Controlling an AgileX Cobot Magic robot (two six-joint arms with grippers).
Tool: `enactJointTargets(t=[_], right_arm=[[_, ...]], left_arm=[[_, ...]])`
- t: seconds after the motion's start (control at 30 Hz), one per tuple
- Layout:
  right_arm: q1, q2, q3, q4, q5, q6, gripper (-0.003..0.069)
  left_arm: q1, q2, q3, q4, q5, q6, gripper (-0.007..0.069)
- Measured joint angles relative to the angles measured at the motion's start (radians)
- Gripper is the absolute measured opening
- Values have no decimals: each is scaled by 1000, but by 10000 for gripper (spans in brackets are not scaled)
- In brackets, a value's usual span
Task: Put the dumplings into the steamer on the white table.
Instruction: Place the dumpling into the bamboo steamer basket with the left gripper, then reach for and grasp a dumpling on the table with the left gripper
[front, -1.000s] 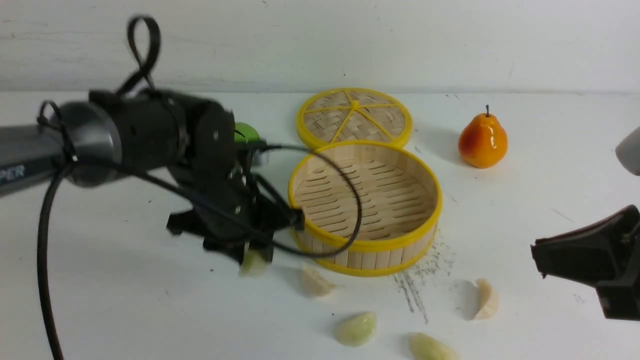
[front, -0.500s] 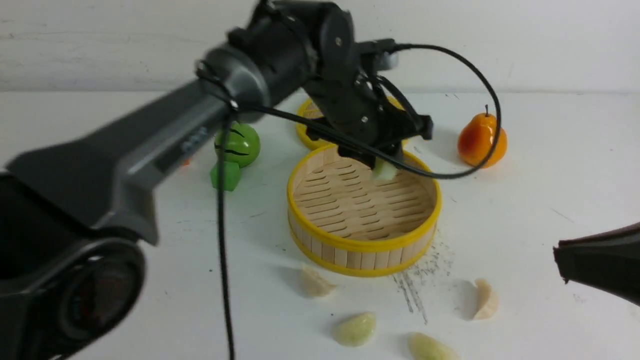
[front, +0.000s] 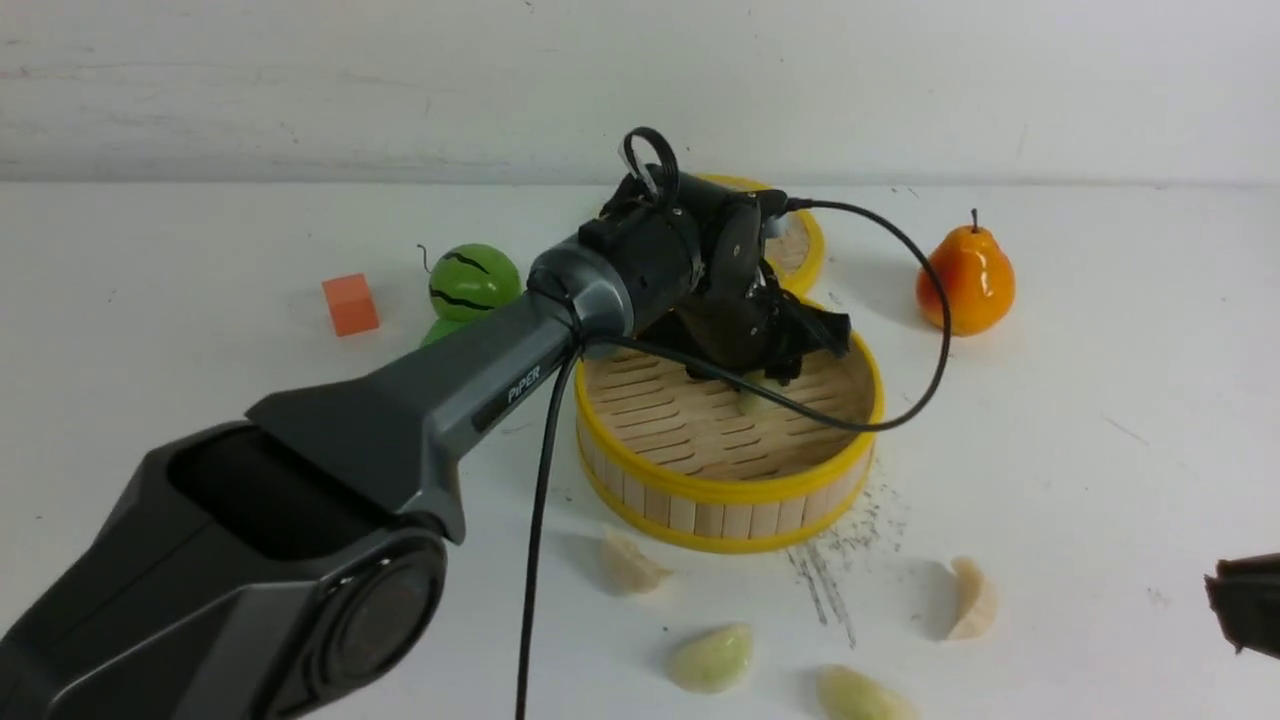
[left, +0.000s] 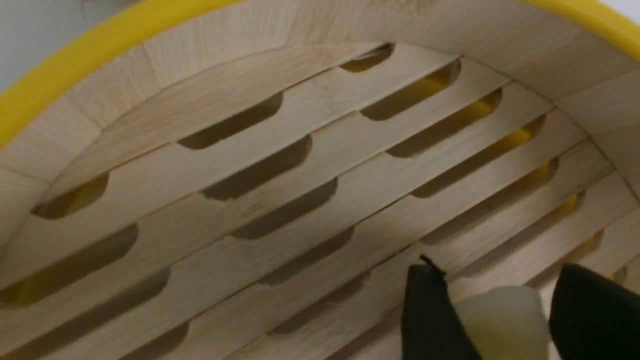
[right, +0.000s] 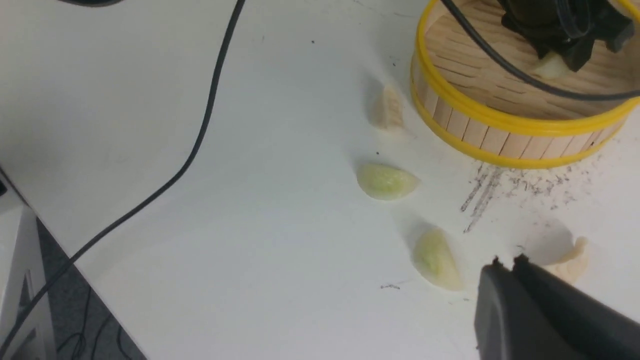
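Observation:
The steamer (front: 730, 492) stands mid-table on the white table (front: 1100, 400). My left gripper (front: 768, 382) reaches down inside it, opening to let go of a pale greenish dumpling (front: 752, 400) just above the slatted floor (left: 280, 200). In the left wrist view the dumpling (left: 500, 320) sits between the black fingers (left: 425, 310). Several dumplings lie on the table in front of the steamer: cream ones (front: 630, 565) (front: 972, 598) and greenish ones (front: 712, 657) (front: 862, 695). My right gripper (right: 505, 262) is shut and empty, well above the table at the right.
The flat woven lid (front: 800, 250) lies behind the steamer, partly hidden by the left arm. An orange pear (front: 965, 275) stands at back right. A green striped toy (front: 475, 280) and an orange cube (front: 350, 303) are at back left. A dark scratch smear (front: 830, 580) marks the table.
My left gripper carried the dumpling from the table at the front left up over the steamer, then lowered it inside. My right gripper has drawn back toward the right edge.

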Motion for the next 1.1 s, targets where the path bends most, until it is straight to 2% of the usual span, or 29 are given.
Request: enactJointTargets(t=[0.03,0.07,0.13,0.23,0.43,0.57,0.8,0.9,1.03,1.1], right_arm=[[1,0,0,0,0,0,22],[9,0,0,-1,-2,0,22],[16,0,0,-3,-3,0,22],[19,0,0,-5,-7,0,22],[19,0,0,-9,-43,0,31],[19,0,0,-14,-63,0,32],[19,0,0,-24,-65,0,40],[19,0,0,-24,-65,0,42],[19,0,0,-24,-66,0,43],[19,0,0,-24,-69,0,43]], left_arm=[[0,-2,0,0,2,0,354],[0,-24,0,-6,32,0,414],[0,-70,0,-11,84,1,469],[0,-153,0,-35,166,16,507],[0,-382,-10,-87,360,190,521],[0,-491,31,-68,389,229,521],[0,-656,369,-42,389,237,507],[0,-729,627,-37,370,229,494],[0,-775,861,-71,224,164,482],[0,-778,974,-109,101,104,477]])
